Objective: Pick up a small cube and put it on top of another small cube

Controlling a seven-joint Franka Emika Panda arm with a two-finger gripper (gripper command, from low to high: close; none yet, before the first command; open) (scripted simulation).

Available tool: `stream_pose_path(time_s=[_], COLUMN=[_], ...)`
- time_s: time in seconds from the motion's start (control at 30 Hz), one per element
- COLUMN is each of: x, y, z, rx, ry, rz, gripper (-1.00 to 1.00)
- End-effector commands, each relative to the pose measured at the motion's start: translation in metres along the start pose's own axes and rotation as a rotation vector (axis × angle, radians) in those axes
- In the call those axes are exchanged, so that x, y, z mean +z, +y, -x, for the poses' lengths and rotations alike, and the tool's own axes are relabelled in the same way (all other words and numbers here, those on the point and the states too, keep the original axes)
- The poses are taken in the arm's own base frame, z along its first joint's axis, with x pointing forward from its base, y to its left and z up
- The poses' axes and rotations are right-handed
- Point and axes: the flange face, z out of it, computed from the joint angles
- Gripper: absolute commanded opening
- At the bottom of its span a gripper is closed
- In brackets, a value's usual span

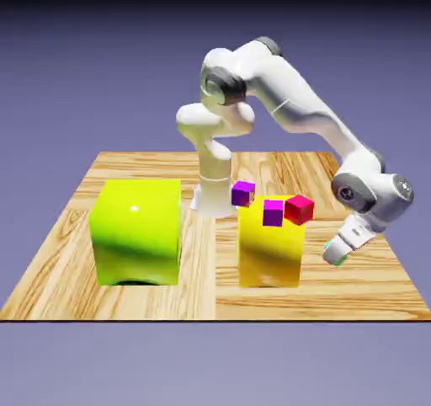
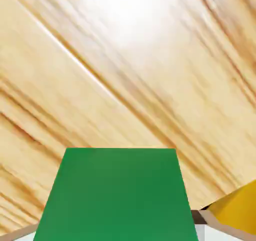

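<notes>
Teal-green small cube (image 2: pixel 117 195) fills the bottom of the hand view, sitting large between the two grey fingertips, whose corners just peek out at the lower edge. The jaws are closed on it. In the exterior view the gripper (image 1: pixel 337 254) is down low at the right side of the desk (image 1: pixel 59 278), just right of the smaller yellow block (image 1: pixel 271 257), and only a sliver of teal shows at its tip.

Several risks follow from here. The grip looks to be on a very small thing, so any off-centre hold could let the cube twist or slip out once the arm lifts. From these views I cannot tell how squarely the pads sit on its faces.

The yellow block is close beside the hand; its corner shows at the lower right of the hand view. A lift that swings left too early could knock the wrist or the cube against that block's side.

The likely targets are crowded. A red cube (image 1: pixel 299 209) and a magenta-purple cube (image 1: pixel 273 212) sit close together on top of the yellow block, with another purple one (image 1: pixel 243 194) just behind to the left. Coming down on one could nudge its neighbour, or push the target off the block's edge.

Placing a tiny cube on an equally tiny top leaves little margin; released off-centre, it would probably tip off.

The large yellow-green block (image 1: pixel 138 230) on the left is well apart and poses no trouble.
</notes>
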Motion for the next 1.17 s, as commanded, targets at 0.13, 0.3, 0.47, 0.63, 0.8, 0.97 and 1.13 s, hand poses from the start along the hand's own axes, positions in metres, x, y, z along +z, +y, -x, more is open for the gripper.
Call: stream_pose_path(time_s=[0.13,0.3,0.47,0.63,0.8,0.97,1.13], x=[-0.051,-0.096,-0.104,-0.104,-0.083,-0.03,-0.03], y=[0.087,0.171,0.224,0.271,0.282,0.27,0.27], z=[-0.018,-0.008,0.034,0.08,0.116,0.118,0.118], rx=[0.131,0.237,0.265,0.282,0.255,0.255,0.255], ry=[0.007,-0.007,-0.067,-0.132,-0.196,-0.196,-0.196], rz=[0.009,-0.018,-0.04,-0.1,-0.124,-0.124,-0.124], gripper=[-1.0,-1.0,-1.0,-1.0,-1.0,-1.0,1.0])
